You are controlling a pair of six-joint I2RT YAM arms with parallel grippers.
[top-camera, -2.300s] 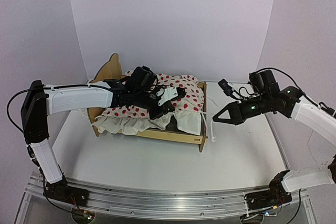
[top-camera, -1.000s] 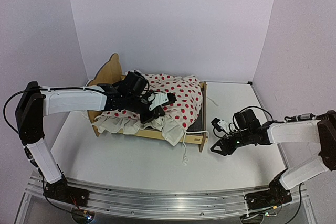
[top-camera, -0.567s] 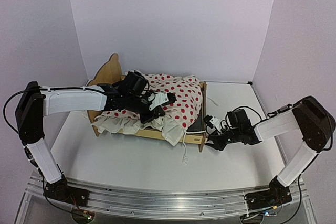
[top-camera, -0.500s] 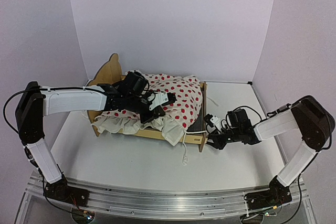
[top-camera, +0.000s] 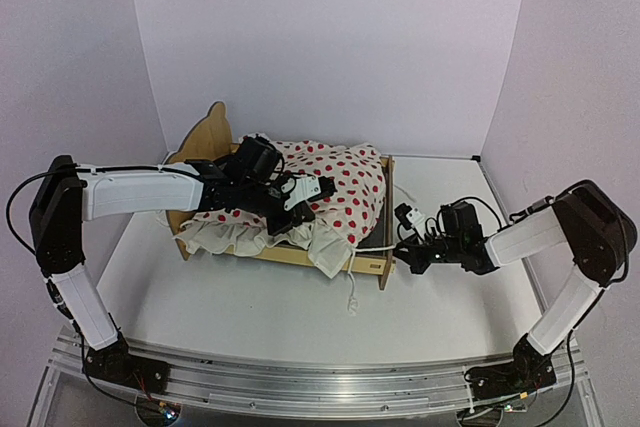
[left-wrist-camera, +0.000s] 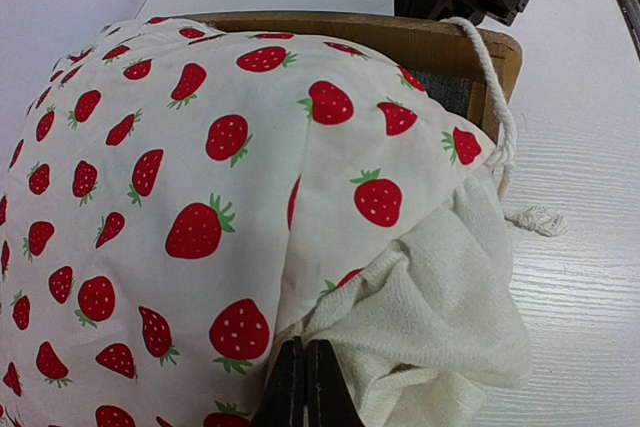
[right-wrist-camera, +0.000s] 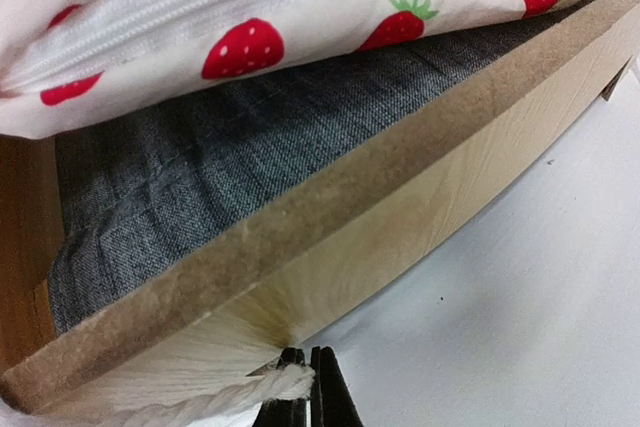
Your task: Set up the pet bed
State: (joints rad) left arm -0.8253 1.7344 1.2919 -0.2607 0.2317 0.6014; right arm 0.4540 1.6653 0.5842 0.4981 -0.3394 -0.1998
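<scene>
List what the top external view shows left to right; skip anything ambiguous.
Left arm's elbow → pet bed headboard → left gripper on the strawberry blanket → loose cord end → pet bed footboard → right gripper → right arm's elbow.

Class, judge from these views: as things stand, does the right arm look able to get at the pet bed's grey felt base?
Probably yes. The right gripper sits at the footboard, and the felt base lies bare beyond it, under the raised strawberry-print bedding. It seems shut on the white cord.
</scene>
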